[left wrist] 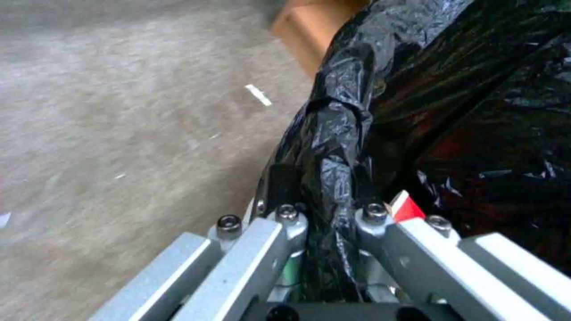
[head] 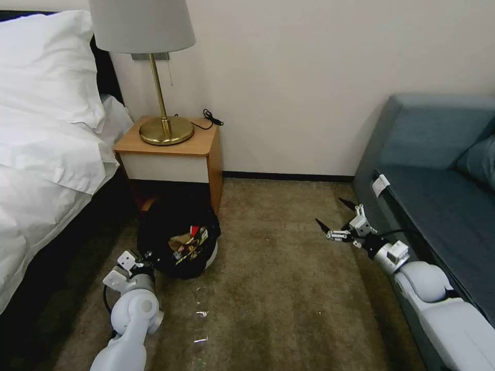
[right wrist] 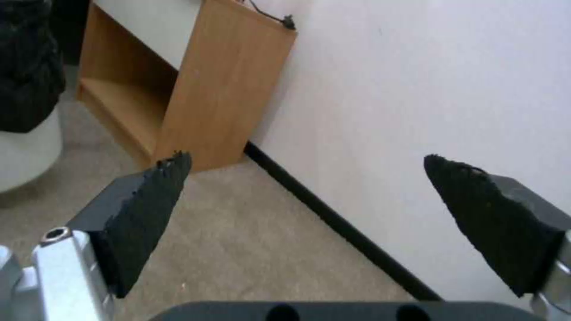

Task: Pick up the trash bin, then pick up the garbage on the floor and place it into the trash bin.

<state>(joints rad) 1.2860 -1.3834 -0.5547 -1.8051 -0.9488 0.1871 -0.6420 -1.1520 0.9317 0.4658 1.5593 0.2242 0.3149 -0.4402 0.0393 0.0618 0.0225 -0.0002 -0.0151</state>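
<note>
Head view is showing the trash bin (head: 180, 242) sitting low and left of centre in the frame, held just above the carpet in front of the bedside cabinet (head: 170, 154), with the left end effector (head: 146, 262) pinching the bag-covered rim at the bin's near left edge. Left wrist view is confirming it: the fingers (left wrist: 279, 185) are pressing together on a fold of the black liner and rim. Lifting well probably means keeping that pinch firm and the bin level, since the crinkled plastic could slip. The bin is looking white below, its black bag draping over the rim, with packets lying inside. The right end effector (head: 335, 220) is hanging spread wide at right of centre, near the sofa (head: 438, 170).
</note>
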